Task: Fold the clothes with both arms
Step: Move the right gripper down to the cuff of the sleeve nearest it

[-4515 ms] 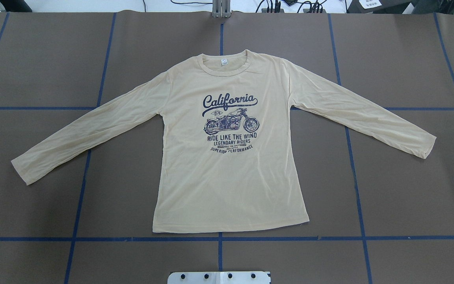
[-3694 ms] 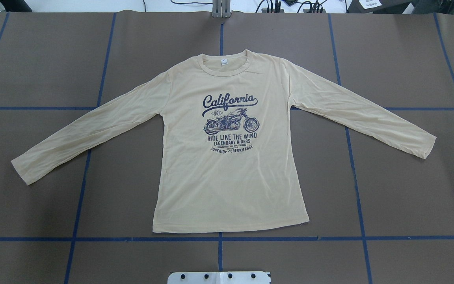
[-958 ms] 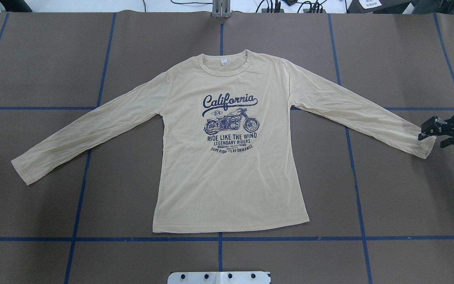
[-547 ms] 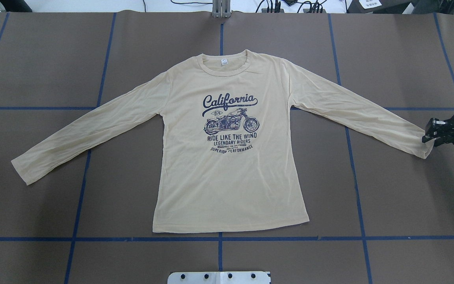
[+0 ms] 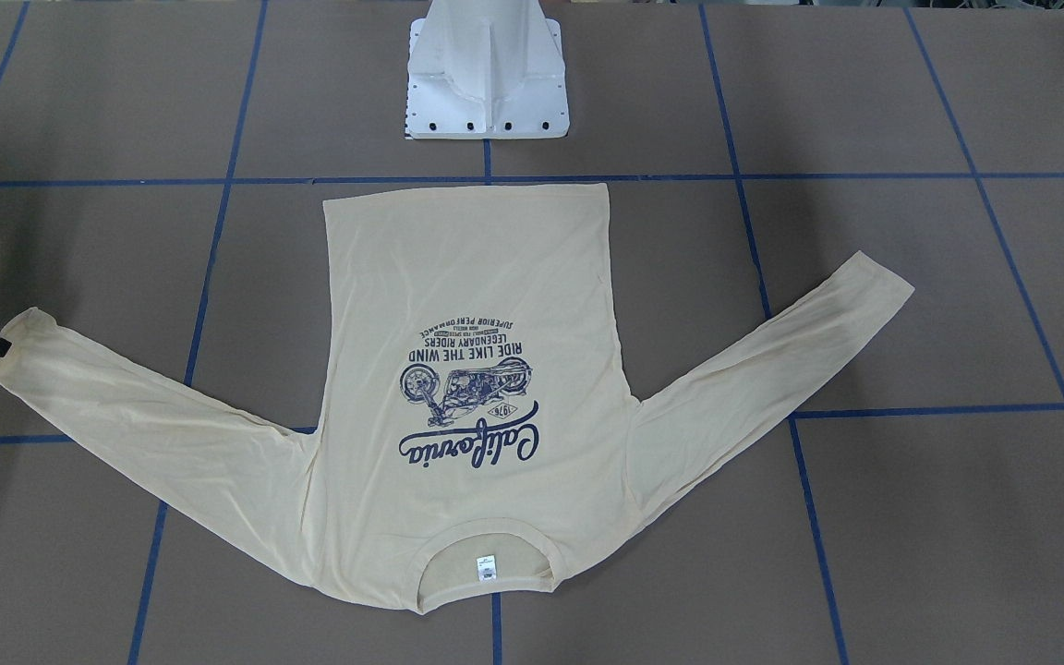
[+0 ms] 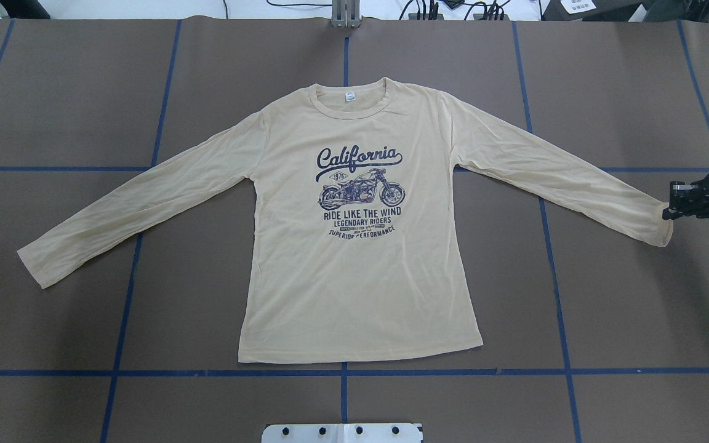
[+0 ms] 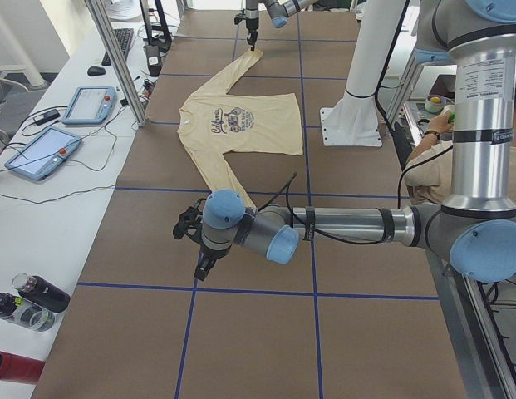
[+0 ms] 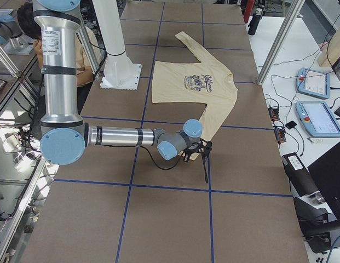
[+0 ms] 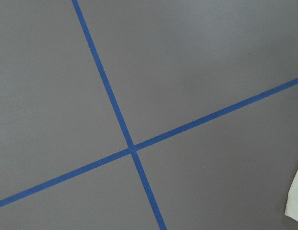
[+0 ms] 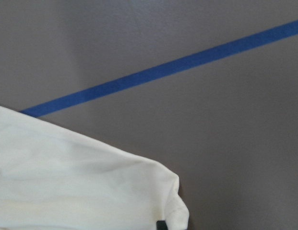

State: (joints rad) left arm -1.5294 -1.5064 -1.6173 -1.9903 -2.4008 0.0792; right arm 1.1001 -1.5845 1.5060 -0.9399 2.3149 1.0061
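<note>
Brown tape-gridded table (image 6: 53, 92), T-shirt (image 6: 360, 277) flat, right gripper (image 6: 669, 210) seemingly pinched on its cuff (image 6: 661, 229), left gripper (image 7: 203, 268) state unclear from here.

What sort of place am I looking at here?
Most likely a robotics lab: silver-and-grey jointed robot arms near a pale yellow long-sleeve T-shirt, a brown table cover gridded with blue tape, and touchscreen pendants with red buttons on a white side bench.

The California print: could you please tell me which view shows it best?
The overhead exterior view: the print reads upright and sharp. The front-facing view shows it upside down, both side views show it small, and the wrist views miss it.
</note>
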